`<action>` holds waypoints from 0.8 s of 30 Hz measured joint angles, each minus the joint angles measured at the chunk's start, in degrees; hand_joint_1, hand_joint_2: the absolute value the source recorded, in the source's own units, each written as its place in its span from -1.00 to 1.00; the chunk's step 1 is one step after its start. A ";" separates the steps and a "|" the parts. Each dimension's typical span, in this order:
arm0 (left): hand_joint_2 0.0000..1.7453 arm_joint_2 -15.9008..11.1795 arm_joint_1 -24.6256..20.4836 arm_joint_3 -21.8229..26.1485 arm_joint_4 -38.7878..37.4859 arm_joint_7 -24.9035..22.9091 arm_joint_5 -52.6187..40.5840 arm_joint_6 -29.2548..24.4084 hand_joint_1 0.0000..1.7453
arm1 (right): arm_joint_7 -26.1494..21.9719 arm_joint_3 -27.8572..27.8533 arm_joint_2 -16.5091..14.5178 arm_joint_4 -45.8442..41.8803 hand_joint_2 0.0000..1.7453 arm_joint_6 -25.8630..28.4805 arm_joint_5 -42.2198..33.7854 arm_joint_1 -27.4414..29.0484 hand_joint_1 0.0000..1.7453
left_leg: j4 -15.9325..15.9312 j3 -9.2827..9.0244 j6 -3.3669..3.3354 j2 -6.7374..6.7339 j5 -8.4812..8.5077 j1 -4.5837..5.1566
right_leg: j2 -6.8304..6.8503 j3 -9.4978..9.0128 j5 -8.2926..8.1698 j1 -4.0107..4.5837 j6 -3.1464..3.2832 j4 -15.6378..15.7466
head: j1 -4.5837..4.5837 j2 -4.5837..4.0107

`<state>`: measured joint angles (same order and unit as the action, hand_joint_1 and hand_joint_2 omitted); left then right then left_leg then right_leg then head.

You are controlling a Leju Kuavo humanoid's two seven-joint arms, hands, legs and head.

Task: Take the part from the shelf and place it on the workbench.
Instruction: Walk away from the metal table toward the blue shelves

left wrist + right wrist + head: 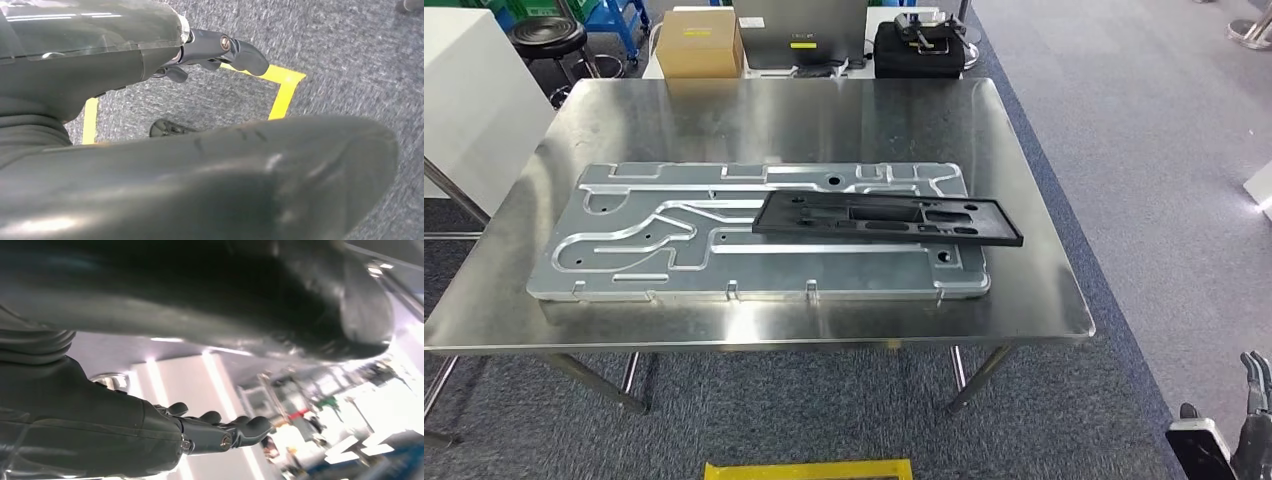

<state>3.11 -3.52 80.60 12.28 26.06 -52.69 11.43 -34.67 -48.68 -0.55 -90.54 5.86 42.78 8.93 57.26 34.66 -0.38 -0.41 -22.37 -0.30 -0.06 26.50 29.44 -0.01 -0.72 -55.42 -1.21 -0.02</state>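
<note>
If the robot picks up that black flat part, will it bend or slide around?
The black part looks like a long, thin moulded frame with cut-out openings, so it probably flexes slightly if lifted by one end. It lies flat on the grooved metal plate, so it won't roll, but it may slide easily on that smooth metal.

an industrial workshop or robotics test floor. a stainless-steel workbench [1024, 300] on splayed metal legs stands on grey carpet tile [1124, 120]; on it lies a large machined aluminium plate [624, 270] with milled channels and bolt holes, and across that plate a black moulded part [889, 218]. yellow floor tape [809, 469] marks a standing position before the bench. behind the bench are a cardboard box [699, 45], a laptop [802, 35], a black equipment case [919, 50], a black stool [549, 38] and blue metal frames [614, 18].
</note>
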 joint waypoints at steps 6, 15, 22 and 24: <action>-1.00 0.38 0.14 0.24 0.00 -0.75 -0.10 -0.02 -1.00 | -0.73 -8.99 -0.16 17.46 -1.00 -1.36 9.91 -3.64 -1.00 | 12.55 3.54 1.15 0.17 -10.93 -0.26 | 0.46 3.35 -3.55 -0.08 1.87 0.71 | 0.01 0.00; -1.00 0.58 -0.10 1.05 0.00 -1.16 -0.74 0.09 -1.00 | 6.51 -24.72 1.37 48.74 -1.00 5.29 16.87 -7.28 -1.00 | -0.77 -9.41 -0.40 0.25 -8.60 0.22 | 0.51 8.82 -6.92 0.21 0.23 -2.19 | 0.01 0.01; -1.00 0.87 -0.18 1.16 0.00 -1.17 -0.76 0.12 -1.00 | 14.73 -29.48 2.41 58.83 -1.00 6.41 20.81 -8.39 -1.00 | -1.16 -4.88 -1.91 -0.34 -4.29 -0.14 | 0.14 12.51 4.97 -0.79 -2.10 -16.07 | 0.01 0.00; -1.00 0.92 -0.15 1.16 -0.01 -1.17 -0.90 0.16 -1.00 | 18.86 -30.40 2.71 61.72 -1.00 5.74 23.09 -8.62 -1.00 | -0.81 -3.16 -1.61 -0.34 -3.14 -0.21 | 0.15 10.67 3.26 -1.14 -2.39 -17.10 | 0.01 0.00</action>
<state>4.03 -3.67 81.77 12.28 24.89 -53.59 11.59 -15.80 -79.08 2.15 -28.82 11.61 65.86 0.31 56.45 31.50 -1.99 -0.75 -25.52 -0.51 0.09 37.16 32.70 -1.16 -3.11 -72.51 -1.20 -0.02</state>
